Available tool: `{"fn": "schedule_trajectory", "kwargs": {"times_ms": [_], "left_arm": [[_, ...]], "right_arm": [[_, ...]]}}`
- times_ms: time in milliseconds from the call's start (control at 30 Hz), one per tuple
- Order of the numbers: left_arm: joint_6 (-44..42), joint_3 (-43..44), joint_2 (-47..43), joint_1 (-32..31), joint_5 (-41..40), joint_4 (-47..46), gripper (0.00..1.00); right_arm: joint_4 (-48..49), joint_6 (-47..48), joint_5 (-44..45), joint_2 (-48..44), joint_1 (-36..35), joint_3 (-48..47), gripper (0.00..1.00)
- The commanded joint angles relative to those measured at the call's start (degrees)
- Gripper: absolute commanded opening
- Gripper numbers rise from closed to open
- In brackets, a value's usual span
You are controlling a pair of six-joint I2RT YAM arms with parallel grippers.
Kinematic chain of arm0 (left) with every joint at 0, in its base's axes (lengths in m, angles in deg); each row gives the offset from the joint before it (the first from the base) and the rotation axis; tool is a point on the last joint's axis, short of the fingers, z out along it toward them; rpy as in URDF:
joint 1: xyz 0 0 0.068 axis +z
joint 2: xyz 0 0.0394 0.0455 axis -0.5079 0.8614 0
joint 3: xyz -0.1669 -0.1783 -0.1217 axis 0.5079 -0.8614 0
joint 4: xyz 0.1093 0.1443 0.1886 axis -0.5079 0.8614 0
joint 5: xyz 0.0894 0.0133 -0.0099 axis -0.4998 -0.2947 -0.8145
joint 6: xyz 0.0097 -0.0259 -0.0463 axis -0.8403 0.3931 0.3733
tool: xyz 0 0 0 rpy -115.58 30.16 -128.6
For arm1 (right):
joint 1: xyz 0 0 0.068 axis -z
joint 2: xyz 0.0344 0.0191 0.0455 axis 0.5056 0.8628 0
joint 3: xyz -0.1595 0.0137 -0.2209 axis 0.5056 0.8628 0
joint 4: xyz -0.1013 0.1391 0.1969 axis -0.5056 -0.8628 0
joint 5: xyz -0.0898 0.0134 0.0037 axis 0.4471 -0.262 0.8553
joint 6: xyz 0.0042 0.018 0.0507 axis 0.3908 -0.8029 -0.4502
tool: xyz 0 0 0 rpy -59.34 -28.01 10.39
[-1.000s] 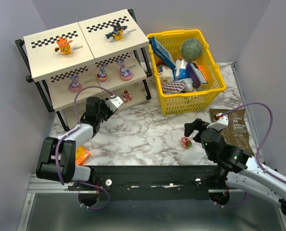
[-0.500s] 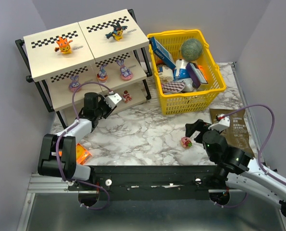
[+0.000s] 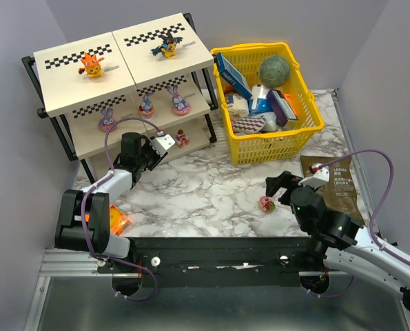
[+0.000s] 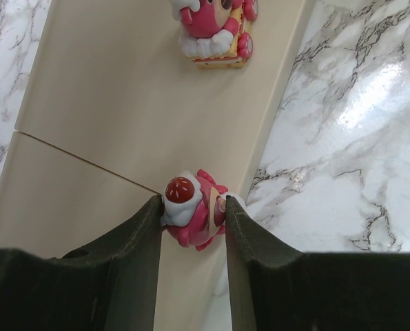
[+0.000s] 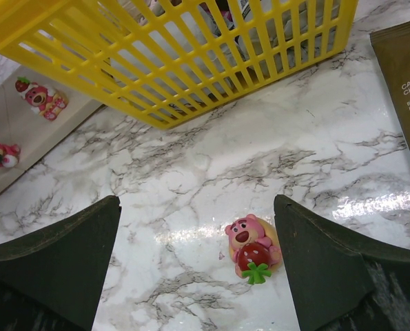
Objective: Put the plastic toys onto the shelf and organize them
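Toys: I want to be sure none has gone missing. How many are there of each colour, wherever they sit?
Orange toy: 1
Winged toy: 1
Purple bunny: 3
Red-pink toy: 3
Total: 8

Far pink toy, top off-frame
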Motion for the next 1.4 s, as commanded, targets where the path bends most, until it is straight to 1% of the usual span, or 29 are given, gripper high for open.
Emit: {"fn": "schedule_trajectory", "kwargs": {"times_ms": [0, 133, 433, 1033, 1333, 1367], "left_arm": [[-1.08, 2.73, 1.49, 0.48, 0.71, 1.51, 0.24], [-1.08, 3.27, 1.94, 0.48, 0.98, 2.75, 0.25], [-0.38, 4.59, 2.90, 0.83, 0.89, 3.45, 0.33], [0.85, 4.85, 3.34, 1.01, -0.17, 2.75, 0.41], [1.03, 5.11, 3.52, 1.19, 0.10, 2.83, 0.47], [1.03, 5.11, 3.43, 1.19, 0.01, 2.83, 0.50]], "right_arm": [[0.64, 0.78, 0.78, -0.23, -0.03, 0.27, 0.99], [0.64, 0.87, 0.78, -0.49, -0.03, 0.45, 0.99], [0.64, 1.05, 0.70, -0.75, -0.03, 0.36, 0.99], [0.64, 1.05, 0.35, -0.32, -0.04, 0.45, 0.99], [0.73, 0.96, 0.43, 0.47, -0.03, 0.36, 0.99], [0.73, 0.96, 0.43, 0.56, -0.03, 0.45, 0.99]]}}
